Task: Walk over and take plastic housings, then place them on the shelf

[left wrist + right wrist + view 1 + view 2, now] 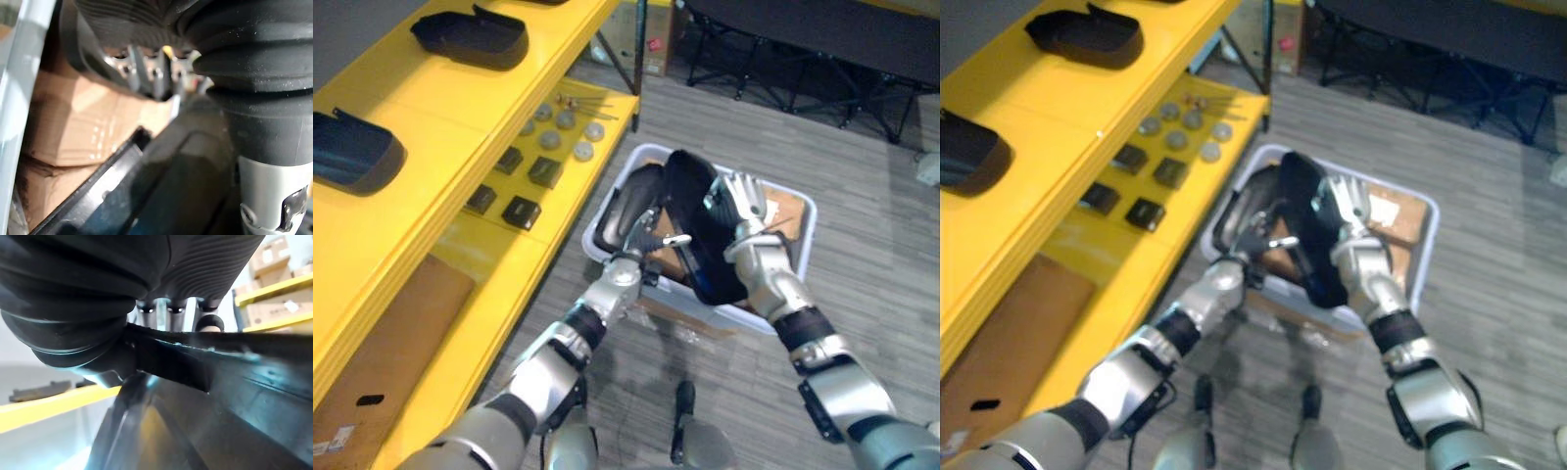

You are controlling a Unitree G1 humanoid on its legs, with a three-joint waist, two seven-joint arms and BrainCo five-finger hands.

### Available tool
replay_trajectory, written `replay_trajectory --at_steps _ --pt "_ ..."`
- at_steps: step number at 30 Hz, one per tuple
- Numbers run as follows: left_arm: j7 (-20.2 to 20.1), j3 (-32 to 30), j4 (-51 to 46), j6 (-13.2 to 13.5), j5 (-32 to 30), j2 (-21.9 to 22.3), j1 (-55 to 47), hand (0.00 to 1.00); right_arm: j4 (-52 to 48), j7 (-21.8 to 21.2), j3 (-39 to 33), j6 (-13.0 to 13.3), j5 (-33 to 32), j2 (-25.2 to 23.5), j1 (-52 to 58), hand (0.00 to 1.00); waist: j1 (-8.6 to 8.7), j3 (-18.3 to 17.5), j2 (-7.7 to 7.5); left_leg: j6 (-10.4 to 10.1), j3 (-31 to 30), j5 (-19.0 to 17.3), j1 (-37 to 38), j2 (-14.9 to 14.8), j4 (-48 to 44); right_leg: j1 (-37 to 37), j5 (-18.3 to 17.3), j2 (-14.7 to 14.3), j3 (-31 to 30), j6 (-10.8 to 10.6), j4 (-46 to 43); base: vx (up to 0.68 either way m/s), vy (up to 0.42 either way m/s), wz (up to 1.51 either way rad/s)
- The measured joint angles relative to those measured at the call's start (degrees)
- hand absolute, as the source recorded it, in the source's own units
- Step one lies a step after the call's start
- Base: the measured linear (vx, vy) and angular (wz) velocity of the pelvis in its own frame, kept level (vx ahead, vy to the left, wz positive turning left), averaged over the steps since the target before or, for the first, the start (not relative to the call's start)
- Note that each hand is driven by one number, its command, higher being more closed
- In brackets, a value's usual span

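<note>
Left eye view: the black plastic housing point(697, 211) is held on edge over the white bin point(644, 150), with its long axis pointing away from the robot. Its rim is clasped by the curled fingers of the right hand point(744, 211).

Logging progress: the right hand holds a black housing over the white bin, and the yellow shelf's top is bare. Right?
No: the top is not bare. The left eye view shows two housings on the shelf. The rest stands: the right hand holds a third housing over the bin.
</note>
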State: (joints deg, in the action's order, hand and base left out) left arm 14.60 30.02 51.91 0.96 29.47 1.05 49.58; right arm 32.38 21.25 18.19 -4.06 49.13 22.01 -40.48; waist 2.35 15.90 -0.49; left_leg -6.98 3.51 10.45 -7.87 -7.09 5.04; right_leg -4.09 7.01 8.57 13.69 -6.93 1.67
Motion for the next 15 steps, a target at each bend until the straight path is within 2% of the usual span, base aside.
replay_trajectory --at_steps 6,9,12,15 --pt "1.11 -0.92 -0.11 0.17 0.83 -0.07 0.0 0.0 11.75 -0.03 -1.4 -0.8 -0.11 -0.03 -2.37 1.0 -0.14 0.07 -0.12 0.0 0.2 0.01 -0.72 -0.05 -0.02 -1.02 0.05 0.01 -0.28 0.05 -0.28 -0.01 -0.01 -0.02" --pt "2.7 -2.77 -3.3 0.57 1.08 -0.8 -0.13 0.0 20.47 -0.04 -6.48 -1.44 -1.75 0.83 -5.12 1.0 -0.32 0.17 -0.27 -0.07 0.19 0.58 -3.23 -0.11 -0.19 -4.3 0.19 0.01 -0.65 0.18 -1.71 -0.04 -0.023 -0.02" --pt "4.4 -4.48 -12.16 2.34 0.72 -2.1 -2.56 0.0 26.24 0.05 -11.86 -3.21 -4.14 3.52 -6.26 1.0 -0.88 1.49 -0.22 0.0 0.04 0.84 -4.45 0.09 -0.3 -5.97 0.15 0.28 -0.86 0.2 -2.86 -0.01 -0.006 0.01" --pt "5.96 -6.77 -21.25 4.34 -1.12 -3.42 -5.59 0.0 28.3 0.64 -15.95 -4.53 -5.67 8.03 -7.52 1.0 -1.2 4.38 1.22 0.1 -0.81 0.92 -5.81 0.52 -0.28 -7.51 -0.36 0.78 -0.54 0.06 -4.2 -0.06 -0.015 0.1"
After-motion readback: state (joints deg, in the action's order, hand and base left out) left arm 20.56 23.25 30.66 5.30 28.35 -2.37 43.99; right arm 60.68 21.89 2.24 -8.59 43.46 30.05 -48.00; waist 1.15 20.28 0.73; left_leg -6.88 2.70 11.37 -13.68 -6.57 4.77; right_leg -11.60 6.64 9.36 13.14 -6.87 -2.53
